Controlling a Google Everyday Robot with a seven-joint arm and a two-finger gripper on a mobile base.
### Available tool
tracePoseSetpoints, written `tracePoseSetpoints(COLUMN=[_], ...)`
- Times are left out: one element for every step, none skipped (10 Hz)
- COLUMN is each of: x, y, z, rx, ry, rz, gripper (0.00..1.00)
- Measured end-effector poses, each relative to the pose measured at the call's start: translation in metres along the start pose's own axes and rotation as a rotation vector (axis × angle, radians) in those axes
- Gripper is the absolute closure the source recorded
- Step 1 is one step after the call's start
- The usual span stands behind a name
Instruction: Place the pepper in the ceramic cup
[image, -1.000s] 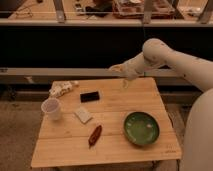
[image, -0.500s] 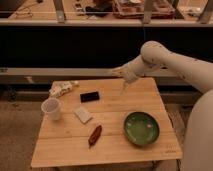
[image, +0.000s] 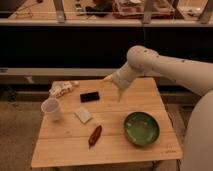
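Observation:
The pepper (image: 94, 135) is dark red-brown and lies on the wooden table (image: 60, 150) near the front middle. The ceramic cup (image: 51, 108) is pale white and stands upright at the table's left edge. My gripper (image: 119, 95) points down over the back middle of the table, right of a black block (image: 89, 96). It is well away from the pepper and the cup and holds nothing that I can see.
A green bowl (image: 142, 128) sits at the front right. A small white card (image: 83, 115) lies between the cup and the pepper. A crumpled white packet (image: 62, 88) lies at the back left corner. A dark shelf runs behind the table.
My arm and gripper have moved a little forward and down over the table's back middle. The objects have not moved.

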Motion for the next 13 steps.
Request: tracePoseSetpoints(x=[-0.011, -0.022, -0.031, -0.038, -0.046, -0.05, -0.052, -0.051, -0.05, -0.051, -0.053, -0.052, -0.052], y=[-0.001, -0.002, -0.002, -0.002, 0.001, 0.003, 0.007, 0.013, 0.021, 0.029, 0.035, 0.035, 0.035], z=[0.009, 0.023, 0.039, 0.053, 0.074, 0.09, 0.101, 0.113, 0.125, 0.134, 0.139, 0.138, 0.138], rx=[-0.023, -0.053, -0.086, -0.109, -0.146, -0.169, -0.189, -0.211, -0.24, -0.263, -0.278, -0.277, -0.278], ry=[0.001, 0.002, 0.003, 0.001, -0.002, -0.004, -0.006, -0.007, -0.008, -0.012, -0.023, -0.022, -0.022], rz=[-0.037, -0.063, -0.083, -0.094, -0.102, -0.101, -0.092, -0.077, -0.063, -0.055, -0.046, -0.046, -0.045], gripper=[0.27, 0.27, 0.27, 0.27, 0.27, 0.27, 0.27, 0.27, 0.27, 0.27, 0.27, 0.27, 0.27])
